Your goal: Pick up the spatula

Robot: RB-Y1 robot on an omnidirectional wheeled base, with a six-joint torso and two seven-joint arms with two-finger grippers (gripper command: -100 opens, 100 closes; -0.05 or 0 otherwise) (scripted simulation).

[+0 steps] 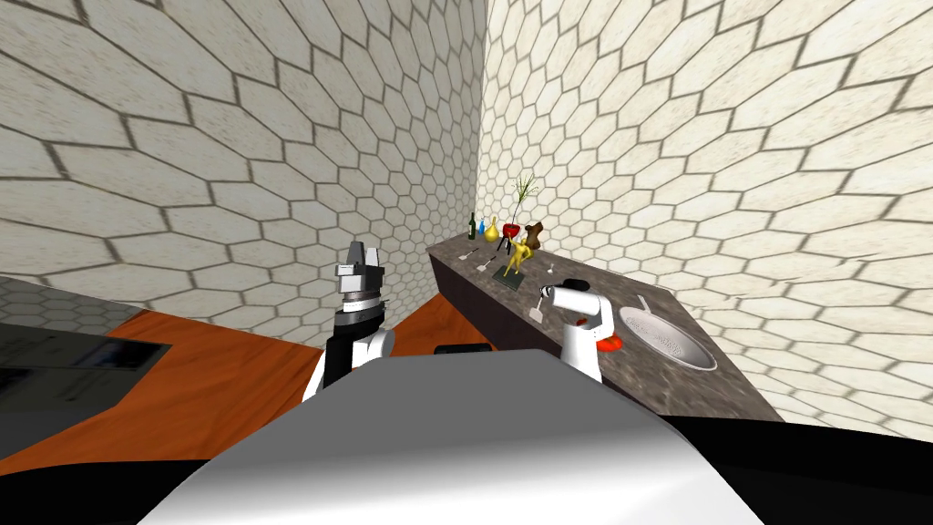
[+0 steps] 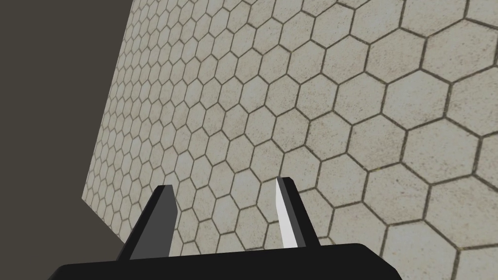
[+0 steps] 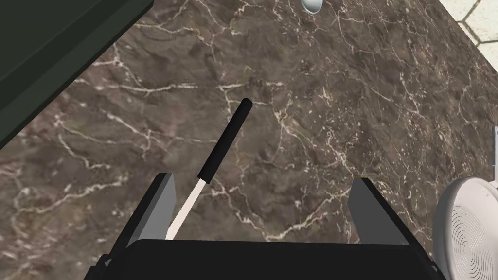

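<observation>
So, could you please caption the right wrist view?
Open right claw above the spatula lying on the brown counter.

Head camera toward tiled corner and counter [image 1: 656,383], right wrist close above same counter [image 3: 316,121], left wrist facing tiled wall [image 2: 340,97]

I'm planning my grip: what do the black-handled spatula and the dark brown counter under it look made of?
Black-handled spatula: matte black handle, maybe plastic or rubber; pale plain shaft, material unclear. Dark brown counter: marble-like stone, judging by its white veins.
</observation>
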